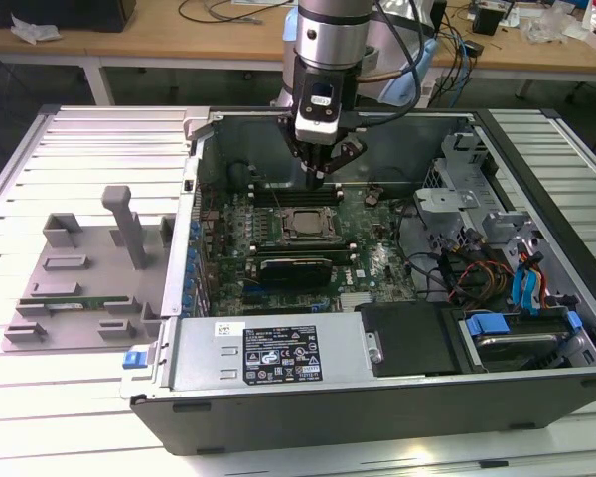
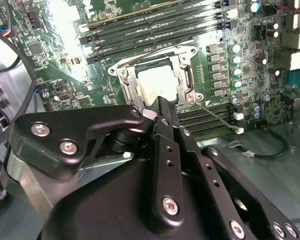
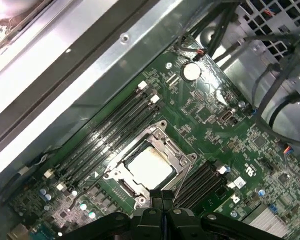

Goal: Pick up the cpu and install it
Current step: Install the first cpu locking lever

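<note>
1. The gripper (image 2: 159, 104) is sitting nearest in both wrist views. Its black fingers are pressing together with nothing between them, and it is hanging just above the socket without touching it.
2. Directly beneath it, the cpu (image 3: 150, 167) is lying inside the socket frame (image 3: 182, 156) on the motherboard (image 3: 215, 115), with its pale metal top facing up. I cannot tell whether it is lying fully flush.
3. The main risk is coming from that closeness. If the closed fingertips are driven down off-centre, they are likely to be scuffing the lid or tipping the chip. A tilted chip would be bending the socket contacts under it.
4. A thin wire lever (image 2: 215, 116) is running out from one corner of the frame, so the chip is probably not clamped yet. A sideways brush from the gripper could be catching that wire or nudging the chip.
5. Memory slots (image 3: 115, 125) are flanking the socket closely on two sides and narrowing the room for the fingers.
6. Farther off in the exterior view, a memory module is standing in a slot just beside the socket. Loose cables (image 1: 467, 273) are bunching toward that view's right, well apart from the gripper.
7. Outside the computer case (image 1: 377, 417), a grey plastic tray (image 1: 79, 268) with an upright post is resting on the slatted tabletop (image 1: 79, 149). It is well out of the way.
</note>
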### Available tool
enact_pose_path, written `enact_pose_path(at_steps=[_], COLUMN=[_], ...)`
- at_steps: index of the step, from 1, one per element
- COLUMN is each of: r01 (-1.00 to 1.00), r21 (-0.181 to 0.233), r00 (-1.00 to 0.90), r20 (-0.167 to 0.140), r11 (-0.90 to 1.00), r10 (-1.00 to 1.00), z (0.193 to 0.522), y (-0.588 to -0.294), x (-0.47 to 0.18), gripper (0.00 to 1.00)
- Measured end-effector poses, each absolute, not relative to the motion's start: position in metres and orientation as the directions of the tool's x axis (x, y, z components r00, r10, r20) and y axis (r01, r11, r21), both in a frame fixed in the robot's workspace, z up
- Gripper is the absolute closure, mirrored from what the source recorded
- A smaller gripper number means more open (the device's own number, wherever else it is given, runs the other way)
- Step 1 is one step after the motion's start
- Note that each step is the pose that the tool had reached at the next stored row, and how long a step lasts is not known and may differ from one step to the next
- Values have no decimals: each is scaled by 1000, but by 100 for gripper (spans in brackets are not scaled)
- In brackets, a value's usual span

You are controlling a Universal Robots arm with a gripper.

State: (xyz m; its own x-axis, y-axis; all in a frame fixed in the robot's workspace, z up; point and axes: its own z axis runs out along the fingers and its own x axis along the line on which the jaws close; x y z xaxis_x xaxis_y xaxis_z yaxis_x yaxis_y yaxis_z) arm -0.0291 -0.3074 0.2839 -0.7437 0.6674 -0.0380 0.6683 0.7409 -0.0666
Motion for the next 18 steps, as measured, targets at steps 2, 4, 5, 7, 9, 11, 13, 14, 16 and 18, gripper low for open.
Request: enact_pose_path(at_steps=[2,4,5,7,9,11,13,14,16,18], r01=[647,619,610,584,568,543,524,513,498,467], r21=[-67,-67,-67,-67,-67,-67,-67,-67,-67,-67], r00=[-763,-785,-793,-811,-823,-840,-852,-858,-867,-884], r20=[-38,-38,-38,-38,-38,-38,-38,-38,-38,-38], r11=[760,782,790,809,820,837,849,856,865,882], r10=[646,618,609,583,567,541,523,512,497,466], z=[284,284,284,284,284,284,284,284,284,284], y=[-307,-307,-307,-307,-307,-307,-307,-307,-307,-307], x=[-29,-29,-29,-29,-29,-29,-29,-29,-29,-29], gripper=[89,89,89,89,89,89,89,89,89,89])
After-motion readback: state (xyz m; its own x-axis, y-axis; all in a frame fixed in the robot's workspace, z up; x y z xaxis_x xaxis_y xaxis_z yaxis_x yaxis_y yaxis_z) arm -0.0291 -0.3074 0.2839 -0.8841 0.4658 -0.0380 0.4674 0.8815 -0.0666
